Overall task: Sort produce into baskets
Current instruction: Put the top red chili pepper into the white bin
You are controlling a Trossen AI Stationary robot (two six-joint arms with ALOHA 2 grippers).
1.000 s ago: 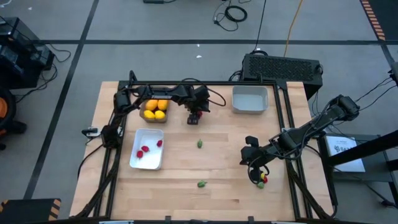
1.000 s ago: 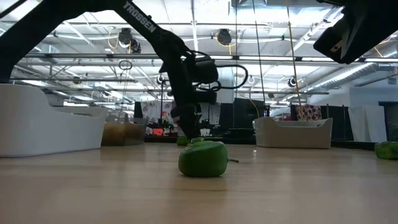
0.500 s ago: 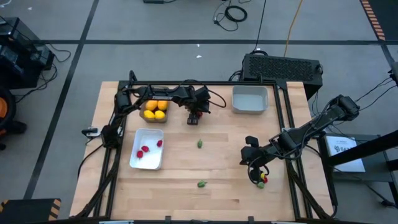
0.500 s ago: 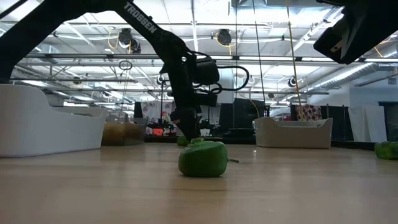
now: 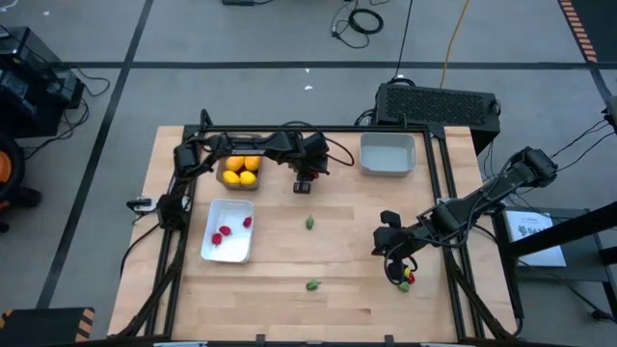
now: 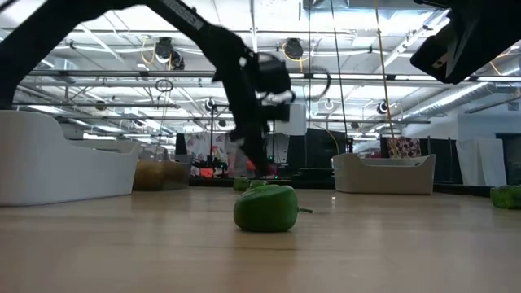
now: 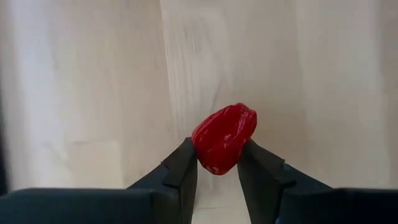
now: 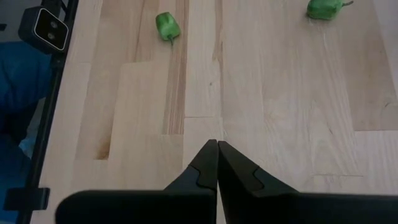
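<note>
My left gripper [image 5: 303, 184] is at the table's far middle, beside the grey-brown basket [image 5: 240, 182] of yellow lemons, shut on a red berry [image 7: 224, 138]. The low view shows my left gripper [image 6: 260, 165] above the table. The white basket [image 5: 228, 231] holds red berries. The pale grey bin [image 5: 388, 154] stands at the far right. Two green pieces [image 5: 310, 223] [image 5: 313, 285] lie on the bare wood in the middle. My right gripper [image 8: 217, 149] hangs shut and empty over the right side. My left gripper pinches the red berry by its lower sides [image 7: 214, 160] between the two fingertips [image 7: 183, 165], slanting down from above. Most of the berry sticks out past the tips. It hangs a little above the table.
A green piece with a bit of red and yellow [image 5: 404, 280] lies close under my right arm. The black vented box [image 5: 436, 102] stands beyond the far edge. In the low view one green piece [image 6: 265, 207] lies near the camera, another at the right edge [image 6: 506, 196].
My left gripper has risen from the table at the far middle, and the red berry has come up with it, clear of the wood. My right arm has kept still.
</note>
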